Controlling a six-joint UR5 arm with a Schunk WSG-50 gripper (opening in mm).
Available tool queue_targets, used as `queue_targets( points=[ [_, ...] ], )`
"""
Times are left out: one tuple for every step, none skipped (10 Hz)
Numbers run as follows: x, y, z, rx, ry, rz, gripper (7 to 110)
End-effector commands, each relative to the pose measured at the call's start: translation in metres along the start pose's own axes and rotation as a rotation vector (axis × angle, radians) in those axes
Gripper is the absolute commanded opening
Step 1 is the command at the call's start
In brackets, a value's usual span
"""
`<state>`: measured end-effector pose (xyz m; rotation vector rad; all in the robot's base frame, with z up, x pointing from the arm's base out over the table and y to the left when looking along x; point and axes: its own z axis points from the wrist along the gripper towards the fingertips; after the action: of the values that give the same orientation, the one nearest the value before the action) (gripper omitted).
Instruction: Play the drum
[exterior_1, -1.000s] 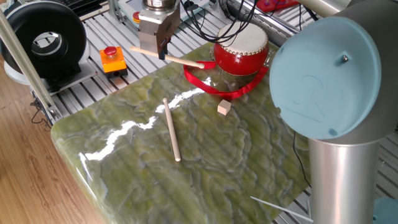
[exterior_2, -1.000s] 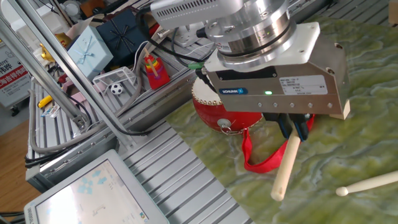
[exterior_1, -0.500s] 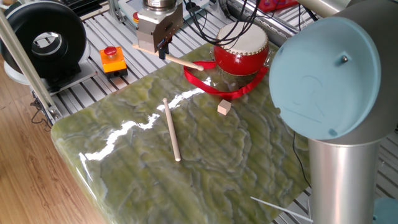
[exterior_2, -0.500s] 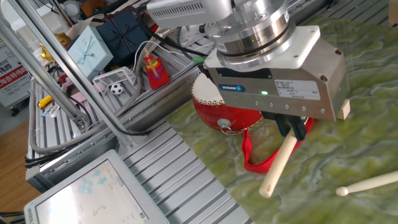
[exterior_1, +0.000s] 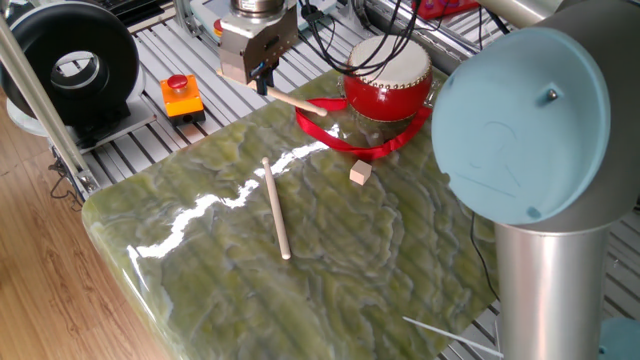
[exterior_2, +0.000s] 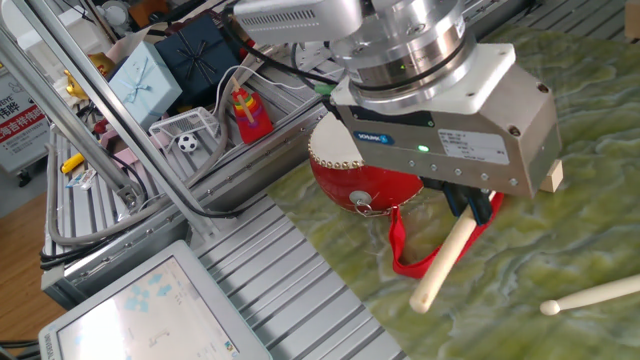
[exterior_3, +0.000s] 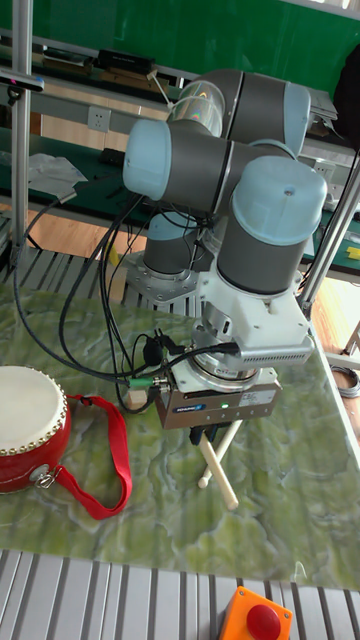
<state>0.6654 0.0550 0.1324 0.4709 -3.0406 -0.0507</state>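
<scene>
The drum has a glossy red body and a cream skin; it stands at the far edge of the green mat, and it also shows in the other fixed view and the tall view. Its red ribbon lies looped on the mat. My gripper hangs left of the drum, shut on a wooden drumstick. The stick's tip points past the drum. In the other fixed view the gripper holds the drumstick slanting down toward the camera.
A second drumstick lies loose on the mat, with a small wooden cube near the ribbon. An orange box with a red button sits left of the gripper. My own arm's blue-capped joint fills the right side.
The gripper has turned a little and shifted slightly toward the drum. The held stick has swung with it, its free end moving left in the other fixed view.
</scene>
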Motion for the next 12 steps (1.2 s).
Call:
queue_targets(
  points=[
    [0.001, 0.006, -0.001, -0.026, 0.003, -0.042, 7],
    [0.003, 0.003, -0.001, -0.014, 0.012, -0.029, 7],
    [0.006, 0.002, -0.001, -0.010, 0.022, -0.039, 7],
    [0.005, 0.004, -0.001, -0.021, 0.018, -0.021, 7],
    [-0.004, -0.005, -0.003, -0.039, -0.005, 0.014, 7],
    [-0.015, -0.035, -0.006, -0.029, -0.031, 0.062, 7],
    [-0.022, -0.071, -0.010, -0.008, -0.055, 0.127, 7],
    [-0.026, -0.114, -0.015, 0.038, -0.081, 0.202, 7],
    [-0.023, -0.150, -0.021, 0.041, -0.097, 0.240, 7],
    [-0.012, -0.176, -0.024, 0.034, -0.097, 0.243, 7],
    [0.007, -0.198, -0.025, 0.033, -0.088, 0.228, 7],
    [0.026, -0.206, -0.021, 0.026, -0.073, 0.231, 7]
  ],
)
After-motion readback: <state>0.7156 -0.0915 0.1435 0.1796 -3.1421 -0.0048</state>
